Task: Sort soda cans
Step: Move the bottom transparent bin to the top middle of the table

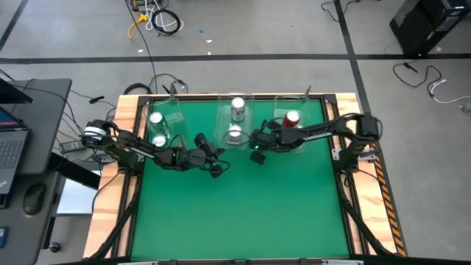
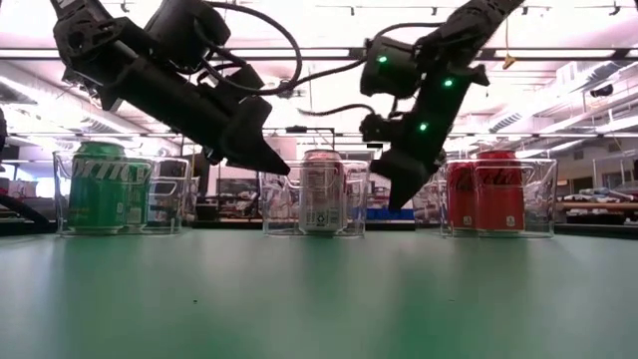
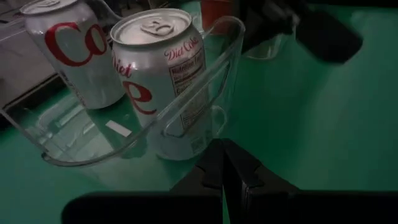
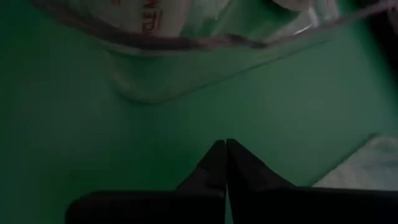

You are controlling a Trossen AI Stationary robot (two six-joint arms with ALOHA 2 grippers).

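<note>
- The middle clear tray [image 1: 221,125] holds both silver cans [image 1: 237,109]; two green cans [image 1: 156,119] stand in the tray on its left side, two red cans [image 1: 291,118] in the tray on its right.
- Left gripper [image 1: 221,165], fingers pressed together and empty, hangs just before the middle tray's front wall.
- Right gripper [image 1: 256,156], likewise closed on nothing, hangs near the tray's front right corner.
- Green mat [image 1: 243,213] lies bare in front.

Three trays [image 1: 234,129] stand in a row along the worktop's [image 1: 243,206] far edge, cans [image 1: 238,108] inside; both claws [image 1: 213,158] hang before the middle tray.
</note>
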